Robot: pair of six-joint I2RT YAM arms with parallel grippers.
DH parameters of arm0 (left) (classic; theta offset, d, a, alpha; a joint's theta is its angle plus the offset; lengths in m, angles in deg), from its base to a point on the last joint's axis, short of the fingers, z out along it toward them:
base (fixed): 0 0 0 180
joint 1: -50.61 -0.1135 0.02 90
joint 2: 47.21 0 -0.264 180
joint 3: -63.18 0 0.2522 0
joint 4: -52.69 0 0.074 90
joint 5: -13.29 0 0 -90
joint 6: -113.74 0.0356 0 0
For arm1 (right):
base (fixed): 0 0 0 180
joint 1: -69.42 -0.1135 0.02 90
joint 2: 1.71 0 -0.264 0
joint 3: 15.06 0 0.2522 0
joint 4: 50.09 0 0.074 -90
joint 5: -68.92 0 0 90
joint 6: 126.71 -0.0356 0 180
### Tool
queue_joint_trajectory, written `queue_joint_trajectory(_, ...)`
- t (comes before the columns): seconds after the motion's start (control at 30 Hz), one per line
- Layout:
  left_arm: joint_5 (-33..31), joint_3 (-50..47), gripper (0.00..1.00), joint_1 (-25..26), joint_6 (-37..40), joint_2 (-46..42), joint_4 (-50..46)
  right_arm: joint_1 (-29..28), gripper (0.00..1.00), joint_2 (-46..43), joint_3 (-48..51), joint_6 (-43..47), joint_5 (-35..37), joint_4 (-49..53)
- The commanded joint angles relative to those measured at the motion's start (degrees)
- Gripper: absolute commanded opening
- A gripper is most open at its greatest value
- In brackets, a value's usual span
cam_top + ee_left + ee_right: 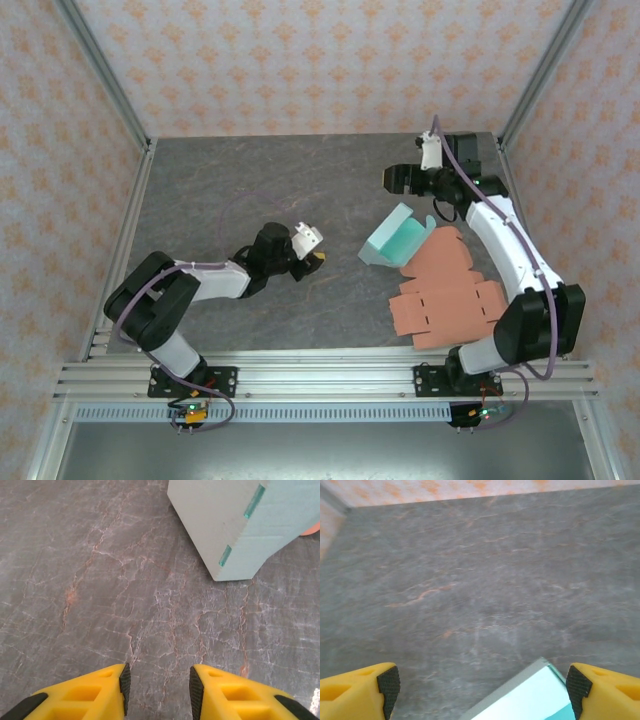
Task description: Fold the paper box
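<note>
A teal paper box (395,240), partly folded with walls raised, sits right of the table's middle. In the left wrist view the teal box (240,525) shows its pale outer wall with two slot tabs at the upper right. My left gripper (318,258) (159,685) is open over bare table, a short way left of the box. My right gripper (392,178) (480,685) is wide open, hovering just beyond the box's far edge; a corner of the box (530,697) lies low between its fingers without touching them.
A flat salmon-orange box blank (445,295) lies at the near right, under and beside the teal box. Metal frame posts and patterned walls bound the table (250,190) at left, right and back. An aluminium rail (320,375) runs along the near edge.
</note>
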Motion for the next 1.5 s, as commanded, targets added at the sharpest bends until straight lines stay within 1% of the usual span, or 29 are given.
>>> queue_joint_trajectory(0.0,1.74,4.16,0.41,0.0,-1.7,-1.72,-3.32,0.27,0.88,3.24,-4.32,-6.64,18.13,11.63)
queue_joint_trajectory(0.07,1.87,6.04,0.42,-0.01,-3.07,-1.55,-4.9,0.68,0.89,3.4,-5.76,-16.1,21.93,17.72)
queue_joint_trajectory(0.13,2.42,6.58,0.43,-0.01,-5.19,-1.46,-3.76,1.05,0.91,1.35,-4.64,-24.83,24.61,21.54)
queue_joint_trajectory(0.17,2.85,6.88,0.43,-0.01,-6.37,-1.31,-2.75,1.27,0.94,-0.78,-2.71,-28.87,26.14,22.48)
queue_joint_trajectory(0.2,3.57,7.39,0.44,-0.01,-7.42,-0.84,-1.9,2.06,0.99,-3.8,0.75,-33.57,26.57,22.43)
queue_joint_trajectory(0.33,4.29,11.44,0.45,0.08,-10.41,2.08,-2.29,7.45,0.99,-15.04,15.03,-40.56,19.41,14.36)
queue_joint_trajectory(0.4,4.12,14.21,0.45,0.15,-11.26,4.01,-3.29,9.9,0.99,-18.22,20.8,-38.24,11.47,8.57)
queue_joint_trajectory(0.43,4.04,15.92,0.46,0.25,-11.54,5.08,-4.1,10.95,0.99,-18.37,22.44,-37.21,8.26,7.38)
queue_joint_trajectory(0.5,4.36,19.25,0.46,0.64,-11.81,7.0,-5.35,11.93,0.99,-16.54,23.85,-34.16,3.31,6.05)
queue_joint_trajectory(0.57,4.88,22.84,0.46,1.57,-11.82,9.48,-6.48,12.6,0.99,-12.07,25.24,-31.08,-2.54,3.42)
queue_joint_trajectory(0.6,5.18,24.89,0.46,2.05,-11.66,10.37,-6.94,12.82,0.99,-10.35,26.18,-30.86,-6.22,0.7)
queue_joint_trajectory(0.67,5.34,28.31,0.46,3.26,-11.61,13.68,-7.74,12.77,0.99,-7.19,28.1,-31.36,-10.6,-4.42)
queue_joint_trajectory(0.8,5.27,33.44,0.46,4.01,-14.78,20.17,-6.64,13.25,0.99,-5.85,30.83,-30.75,-9.53,-8.9)
queue_joint_trajectory(0.97,4.73,37.95,0.47,5.62,-15.28,24.88,-8.41,14.14,0.99,-4.16,34.43,-30.08,-13.86,-15.95)
queue_joint_trajectory(1.07,3.94,39.29,0.47,6.46,-15.81,26.6,-9.23,14.07,0.99,-3.12,36.29,-31.3,-16.28,-22.11)
queue_joint_trajectory(1.23,2.14,40.66,0.47,7.54,-16.82,29.06,-10.53,14.14,0.99,-2.47,38.45,-33.03,-20.0,-28.58)
queue_joint_trajectory(1.33,1.68,41.74,0.47,8.24,-16.43,29.87,-11.98,14.13,0.99,-3.06,39.09,-33.29,-21.33,-30.73)
queue_joint_trajectory(1.47,1.66,42.48,0.47,8.48,-16.12,30.65,-13.39,14.15,0.99,-0.54,38.11,-33.34,-23.78,-31.6)
